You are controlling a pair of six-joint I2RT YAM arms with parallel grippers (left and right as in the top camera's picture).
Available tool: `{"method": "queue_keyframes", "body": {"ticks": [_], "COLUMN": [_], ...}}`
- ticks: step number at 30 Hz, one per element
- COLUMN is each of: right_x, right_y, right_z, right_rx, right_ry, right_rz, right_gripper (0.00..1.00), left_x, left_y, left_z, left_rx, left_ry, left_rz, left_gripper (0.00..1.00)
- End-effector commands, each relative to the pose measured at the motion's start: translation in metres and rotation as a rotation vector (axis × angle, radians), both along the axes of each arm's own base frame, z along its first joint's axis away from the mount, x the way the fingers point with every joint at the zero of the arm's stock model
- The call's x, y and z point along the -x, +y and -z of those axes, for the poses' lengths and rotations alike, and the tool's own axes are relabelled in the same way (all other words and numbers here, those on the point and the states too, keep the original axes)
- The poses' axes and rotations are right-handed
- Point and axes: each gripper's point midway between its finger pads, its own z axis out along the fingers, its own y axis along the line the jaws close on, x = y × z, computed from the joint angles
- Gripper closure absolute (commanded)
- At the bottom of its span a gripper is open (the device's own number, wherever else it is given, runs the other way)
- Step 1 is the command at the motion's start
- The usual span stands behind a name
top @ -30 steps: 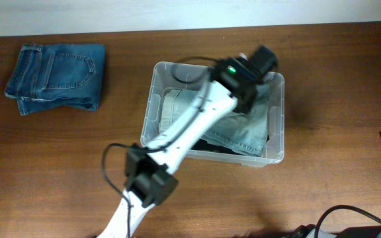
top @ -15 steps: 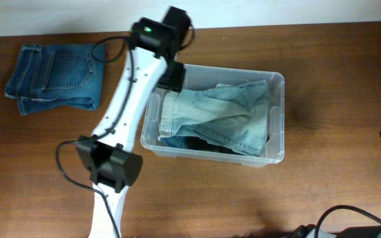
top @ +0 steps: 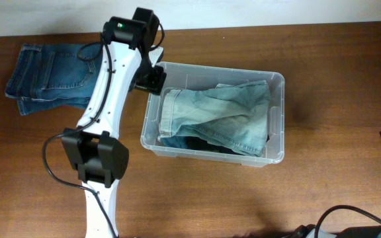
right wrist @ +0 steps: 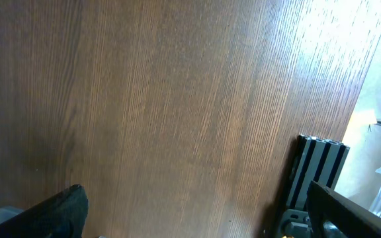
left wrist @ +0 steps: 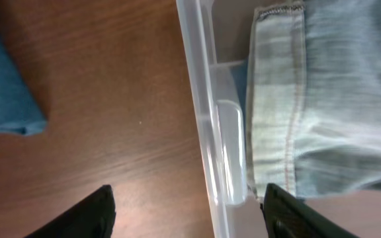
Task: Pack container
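The container (top: 278, 122) is a clear plastic bin in the middle of the table. A pair of light blue jeans (top: 223, 116) lies spread inside it over a darker garment (top: 189, 141). My left gripper (top: 149, 78) hovers at the bin's far left corner, open and holding nothing. In the left wrist view its jaws straddle the container's rim (left wrist: 196, 99), one finger over the wood and the other over the light jeans (left wrist: 329, 99). My right gripper (right wrist: 197, 221) is open over bare table at the far right.
A folded pair of darker blue jeans (top: 57, 76) lies at the table's back left; its corner (left wrist: 2, 86) shows in the left wrist view. A black metal frame (right wrist: 319, 165) stands at the table's right edge.
My left arm swung from the bin's far right corner to its left end and opened. The light jeans now lie loose in the bin. The right gripper has not moved.
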Motion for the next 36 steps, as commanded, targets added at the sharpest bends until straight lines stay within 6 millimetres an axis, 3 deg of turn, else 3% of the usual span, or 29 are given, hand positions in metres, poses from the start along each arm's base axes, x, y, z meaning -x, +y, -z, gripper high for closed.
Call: {"method": "queue_keyframes", "body": {"ticks": [1, 10, 19, 29, 36], "right_x": [0.002, 0.002, 0.002, 0.002, 0.002], "right_y": [-0.001, -0.001, -0.001, -0.001, -0.001], "right_z": [0.001, 0.001, 0.001, 0.001, 0.001], "right_rx": [0.0, 0.0, 0.0, 0.0, 0.0], "right_ry": [0.004, 0.004, 0.004, 0.004, 0.004], "right_rz": [0.012, 0.012, 0.012, 0.012, 0.012], "right_gripper": [0.02, 0.02, 0.02, 0.02, 0.02], "left_x": [0.006, 0.011, 0.011, 0.014, 0.014], "left_y": [-0.004, -0.006, -0.006, -0.005, -0.005], "left_z": [0.015, 0.038, 0.038, 0.038, 0.038], "left_rx": [0.02, 0.028, 0.029, 0.027, 0.027], "left_ry": [0.038, 0.085, 0.081, 0.093, 0.093], "left_rz": [0.032, 0.027, -0.056, -0.119, -0.147], "left_gripper": [0.32, 0.34, 0.65, 0.81, 0.86]}}
